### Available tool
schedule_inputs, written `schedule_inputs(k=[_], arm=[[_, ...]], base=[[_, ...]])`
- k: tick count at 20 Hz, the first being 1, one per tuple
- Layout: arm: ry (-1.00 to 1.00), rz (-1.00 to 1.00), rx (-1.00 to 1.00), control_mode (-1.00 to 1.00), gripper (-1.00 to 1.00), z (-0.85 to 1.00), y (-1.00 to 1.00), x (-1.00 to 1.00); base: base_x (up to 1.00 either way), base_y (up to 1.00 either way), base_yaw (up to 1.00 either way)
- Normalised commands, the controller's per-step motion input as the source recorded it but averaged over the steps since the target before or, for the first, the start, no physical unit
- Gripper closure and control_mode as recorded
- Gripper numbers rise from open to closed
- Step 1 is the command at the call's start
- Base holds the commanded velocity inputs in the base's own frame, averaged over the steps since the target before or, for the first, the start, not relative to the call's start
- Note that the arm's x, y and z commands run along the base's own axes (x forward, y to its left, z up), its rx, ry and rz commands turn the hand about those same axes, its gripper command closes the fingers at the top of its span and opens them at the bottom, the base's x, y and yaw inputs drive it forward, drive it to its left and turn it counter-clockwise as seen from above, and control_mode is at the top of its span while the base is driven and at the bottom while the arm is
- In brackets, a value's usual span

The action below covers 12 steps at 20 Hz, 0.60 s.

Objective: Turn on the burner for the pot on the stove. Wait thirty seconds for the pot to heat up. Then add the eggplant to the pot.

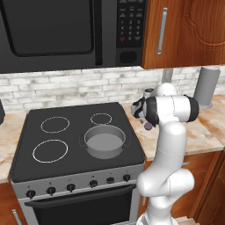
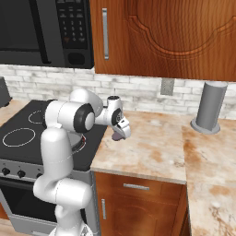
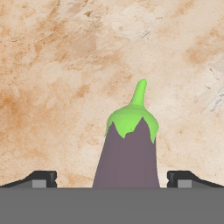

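The grey pot [image 1: 104, 141] stands on the front right ring of the black stove [image 1: 72, 129]. To the right of the stove, the purple eggplant [image 3: 127, 153] with a green stem lies on the marble counter [image 3: 52, 87]. My gripper [image 3: 112, 179] hangs right over it, open. Its two fingertips [image 3: 43, 179] stand on either side of the eggplant's body with a gap on each side. From the base, the gripper [image 2: 121, 130] points down at the eggplant [image 2: 117, 137] near the stove's right edge. The left base view has the eggplant [image 1: 149, 126] just below the hand.
A row of black knobs [image 1: 93, 183] runs along the stove's silver front. A black microwave [image 1: 57, 30] hangs above it. A tall grey cylinder [image 2: 209, 108] stands at the back right of the counter, and wooden cabinets [image 2: 161, 37] hang above.
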Motion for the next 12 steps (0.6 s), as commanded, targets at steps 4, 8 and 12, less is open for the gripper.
schedule_inputs(k=[4, 8, 12], arm=[[0.0, 0.0, 0.0, -1.0, -1.0, 0.0, 0.0, 0.0], [0.0, 0.0, 0.0, -1.0, -1.0, 0.0, 0.0, 0.0], [0.0, 0.0, 0.0, -1.0, -1.0, 0.0, 0.0, 0.0]], base=[[0.0, 0.0, 0.0], [0.0, 0.0, 0.0], [0.0, 0.0, 0.0]])
